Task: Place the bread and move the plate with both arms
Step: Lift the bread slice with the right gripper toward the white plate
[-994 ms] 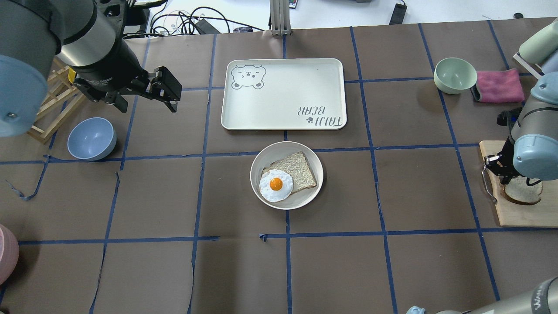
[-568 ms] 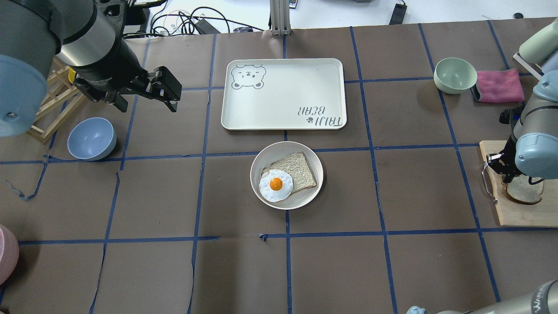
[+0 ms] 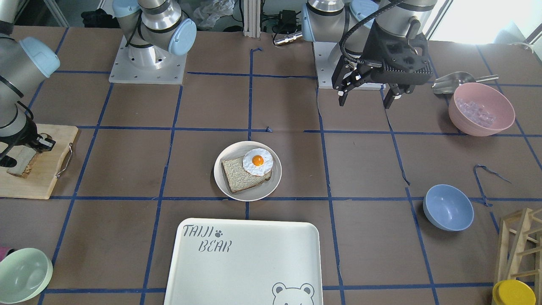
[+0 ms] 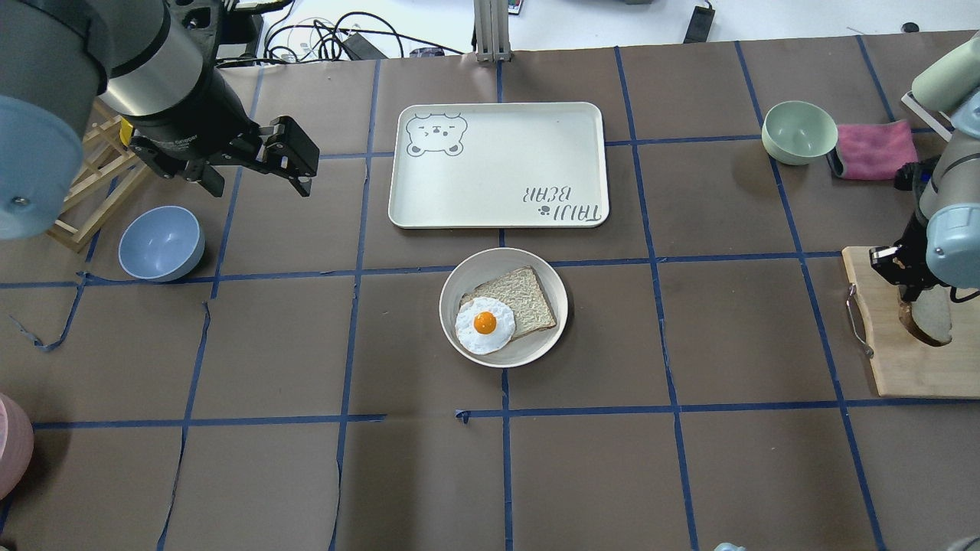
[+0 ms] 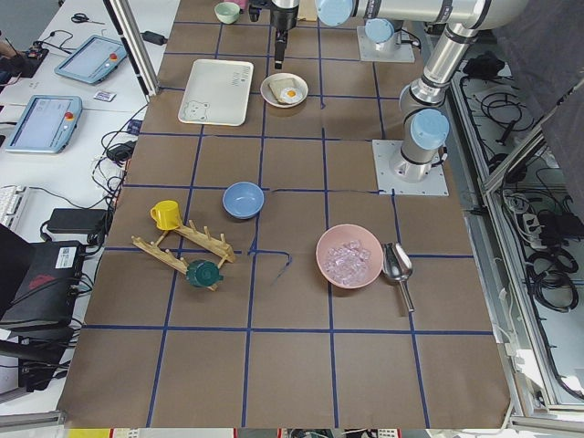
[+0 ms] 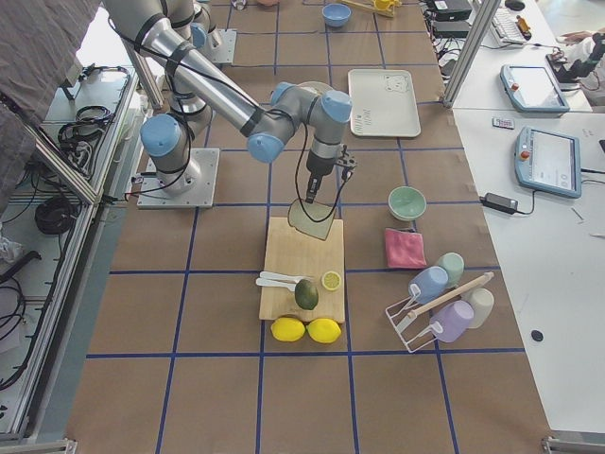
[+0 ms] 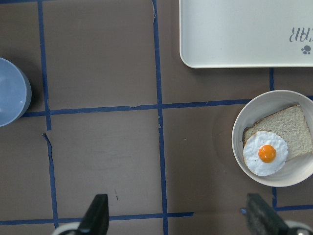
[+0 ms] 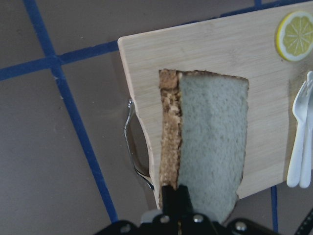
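My right gripper [image 8: 177,201] is shut on the bread [image 8: 211,147], a pale slice with a brown crust. It hangs on edge from the jaws over the wooden cutting board [image 4: 911,367] at the right [image 4: 935,317]. The round beige plate [image 4: 453,285] sits mid-table and holds a flatter slice [image 4: 530,297] with a fried egg [image 4: 485,324] on it. My left gripper [image 4: 295,164] is open and empty, hovering well left of and beyond the plate. The plate also shows in the left wrist view [image 7: 238,147].
The white "TAIJI BEAR" tray [image 4: 498,164] lies just beyond the plate. A blue bowl [image 4: 161,243] and a wooden rack [image 4: 92,191] are at the left. A green bowl [image 4: 800,132] and a pink cloth [image 4: 877,149] are at the far right. A lemon slice [image 8: 296,28] and white cutlery lie on the board.
The right gripper has raised the bread from lying flat on the board to hanging on edge, moving slightly away from the robot. The left arm has not moved.
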You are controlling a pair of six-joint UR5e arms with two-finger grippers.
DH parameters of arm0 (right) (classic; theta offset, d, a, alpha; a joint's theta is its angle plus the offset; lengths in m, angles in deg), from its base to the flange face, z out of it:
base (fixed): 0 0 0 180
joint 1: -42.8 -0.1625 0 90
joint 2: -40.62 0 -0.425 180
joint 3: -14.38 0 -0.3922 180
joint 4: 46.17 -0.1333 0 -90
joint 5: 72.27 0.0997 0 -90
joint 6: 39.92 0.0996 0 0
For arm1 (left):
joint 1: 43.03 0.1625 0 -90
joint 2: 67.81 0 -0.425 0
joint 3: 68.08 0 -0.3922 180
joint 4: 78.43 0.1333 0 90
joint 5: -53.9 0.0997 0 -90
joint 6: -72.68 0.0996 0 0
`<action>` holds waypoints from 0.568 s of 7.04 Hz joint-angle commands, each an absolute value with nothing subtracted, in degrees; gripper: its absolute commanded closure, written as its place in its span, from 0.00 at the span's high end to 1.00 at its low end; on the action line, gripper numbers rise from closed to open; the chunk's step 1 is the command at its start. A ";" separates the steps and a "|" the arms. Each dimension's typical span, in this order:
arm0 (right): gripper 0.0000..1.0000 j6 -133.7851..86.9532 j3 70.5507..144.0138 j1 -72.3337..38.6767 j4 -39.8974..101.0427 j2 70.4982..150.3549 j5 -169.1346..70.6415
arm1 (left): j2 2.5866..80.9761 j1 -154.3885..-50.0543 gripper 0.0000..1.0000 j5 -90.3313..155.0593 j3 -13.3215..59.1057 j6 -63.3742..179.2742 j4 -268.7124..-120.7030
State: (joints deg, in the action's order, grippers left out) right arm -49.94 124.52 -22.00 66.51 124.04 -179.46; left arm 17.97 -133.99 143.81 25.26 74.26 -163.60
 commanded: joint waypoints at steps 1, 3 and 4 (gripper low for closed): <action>0.00 -39.81 113.83 -32.02 49.52 126.14 -176.09 | 17.97 -133.99 1.00 143.81 25.26 74.26 -163.59; 0.00 -27.41 107.82 -49.66 45.59 125.26 -173.45 | 17.97 -133.99 1.00 143.81 25.26 74.26 -163.59; 0.00 -22.22 107.80 -56.01 46.28 125.00 -168.30 | 17.97 -133.99 1.00 143.81 25.26 74.26 -163.59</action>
State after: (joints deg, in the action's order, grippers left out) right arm -29.02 109.08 -47.13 46.63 125.33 -173.12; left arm 17.97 -133.99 143.81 25.26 74.26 -163.59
